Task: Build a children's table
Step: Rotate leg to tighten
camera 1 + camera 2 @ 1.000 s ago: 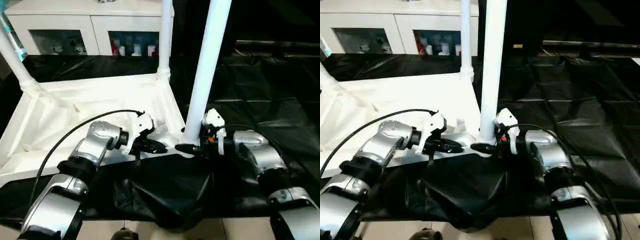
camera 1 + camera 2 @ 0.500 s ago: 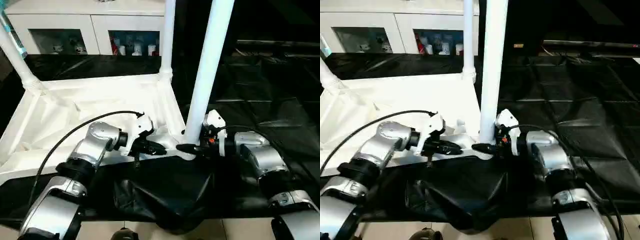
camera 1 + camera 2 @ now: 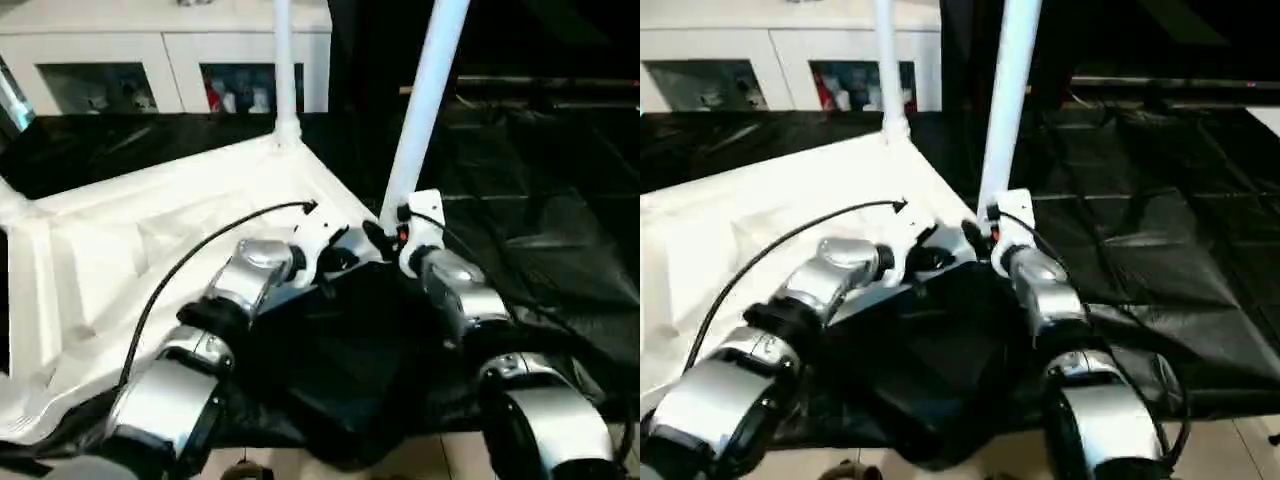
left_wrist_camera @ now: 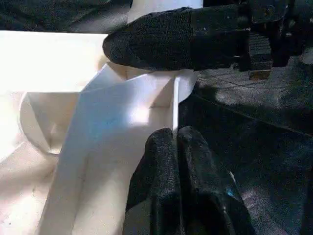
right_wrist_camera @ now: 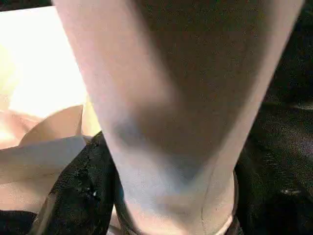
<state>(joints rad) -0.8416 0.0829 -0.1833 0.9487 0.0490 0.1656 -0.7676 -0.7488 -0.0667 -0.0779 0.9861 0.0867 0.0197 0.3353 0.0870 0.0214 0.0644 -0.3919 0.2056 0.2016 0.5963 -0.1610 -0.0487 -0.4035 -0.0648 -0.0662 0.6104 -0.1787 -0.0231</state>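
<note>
Both arms drew inward (tabletop (image 3: 120,230) upturned).

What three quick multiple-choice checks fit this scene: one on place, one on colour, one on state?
1. Where is the right gripper?
A. At the near leg's base
B. Over the tabletop's middle
C. Far out on the sheet

2. What colour is the sheet under the tabletop?
A. White
B. Black
C. Red

3. How is the left gripper?
A. Wide open
B. Shut
C. Holding a loose leg

Answers:
1. A: the right gripper sits where the near leg meets the corner of the tabletop.
2. B: the sheet is black all around the white tabletop.
3. B: the left wrist view shows the left gripper with its fingers pressed together at the tabletop's edge.
</note>
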